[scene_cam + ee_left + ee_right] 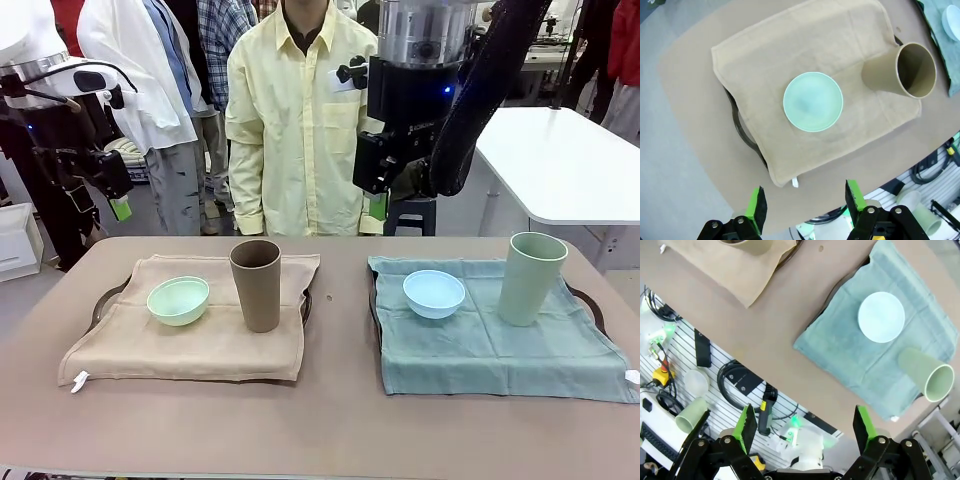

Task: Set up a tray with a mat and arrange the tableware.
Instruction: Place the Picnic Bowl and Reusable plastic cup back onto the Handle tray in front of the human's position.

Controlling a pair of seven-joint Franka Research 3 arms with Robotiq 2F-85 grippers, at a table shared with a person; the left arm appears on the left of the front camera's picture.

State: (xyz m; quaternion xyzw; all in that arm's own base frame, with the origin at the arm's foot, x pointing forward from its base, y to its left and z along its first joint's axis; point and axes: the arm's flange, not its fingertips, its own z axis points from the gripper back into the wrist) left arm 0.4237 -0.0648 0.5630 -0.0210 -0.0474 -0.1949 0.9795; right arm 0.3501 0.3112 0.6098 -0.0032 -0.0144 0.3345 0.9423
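Note:
Two trays stand on the brown table. The left tray carries a tan mat with a mint green bowl and an upright brown tumbler. The right tray carries a teal mat with a light blue bowl and a pale green tumbler. My left gripper hangs high at the far left, open and holding nothing; its wrist view looks down on the mint bowl and brown tumbler. My right gripper hangs open above the near edge, short of the blue bowl and green tumbler.
A person in a pale yellow shirt stands at the far side, hands down. A white table stands behind on the right. Bare brown tabletop runs between the trays and along the near edge.

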